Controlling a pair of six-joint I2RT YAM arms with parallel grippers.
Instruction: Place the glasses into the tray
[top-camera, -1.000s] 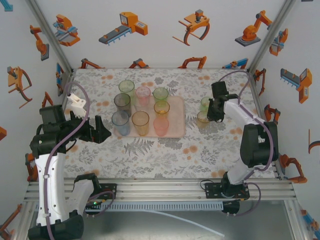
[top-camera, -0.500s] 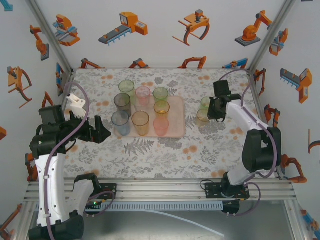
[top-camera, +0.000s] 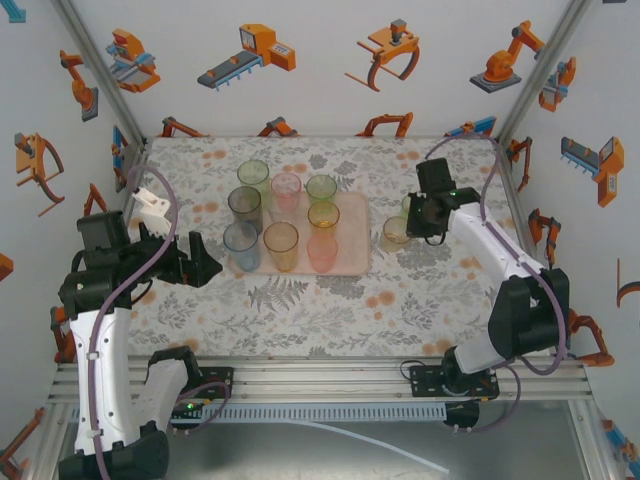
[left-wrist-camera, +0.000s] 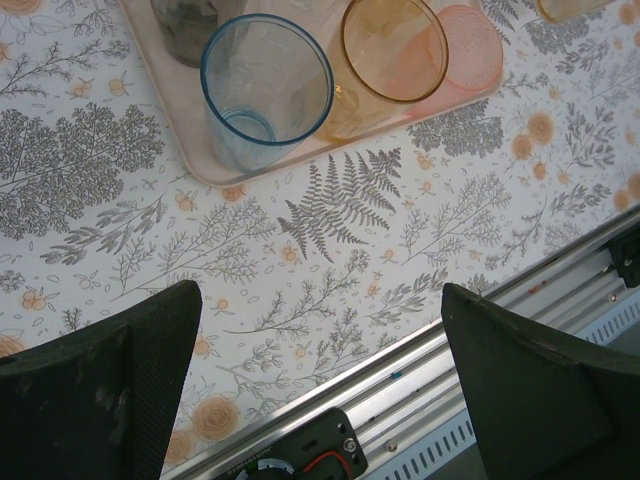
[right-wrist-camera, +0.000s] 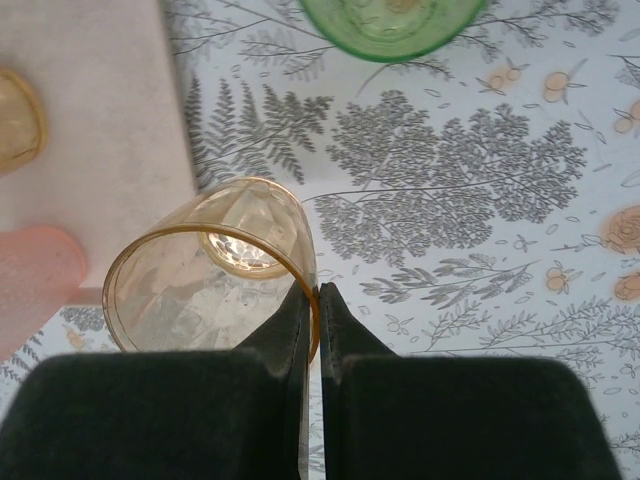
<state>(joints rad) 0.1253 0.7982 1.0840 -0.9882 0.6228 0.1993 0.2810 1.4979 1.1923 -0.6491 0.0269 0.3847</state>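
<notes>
The right gripper (right-wrist-camera: 312, 296) is clamped narrow on the rim of an amber glass (right-wrist-camera: 215, 265), one finger inside the wall and one outside. The glass it holds sits just to the gripper's left over the floral table (right-wrist-camera: 470, 180), right beside the edge of the tray (right-wrist-camera: 100, 120). A green glass (right-wrist-camera: 390, 15) stands on the table just ahead of the fingers, apart from the held one. From above, the gripper (top-camera: 415, 222) and its glass (top-camera: 396, 232) are close off the tray's right rim (top-camera: 366, 250).

The left gripper (left-wrist-camera: 320, 300) hangs with its jaws spread wide and nothing between them. Ahead of it, a blue glass (left-wrist-camera: 265, 90) stands in the tray's near corner (left-wrist-camera: 200, 160), with a pink glass (left-wrist-camera: 465, 45) further along.
</notes>
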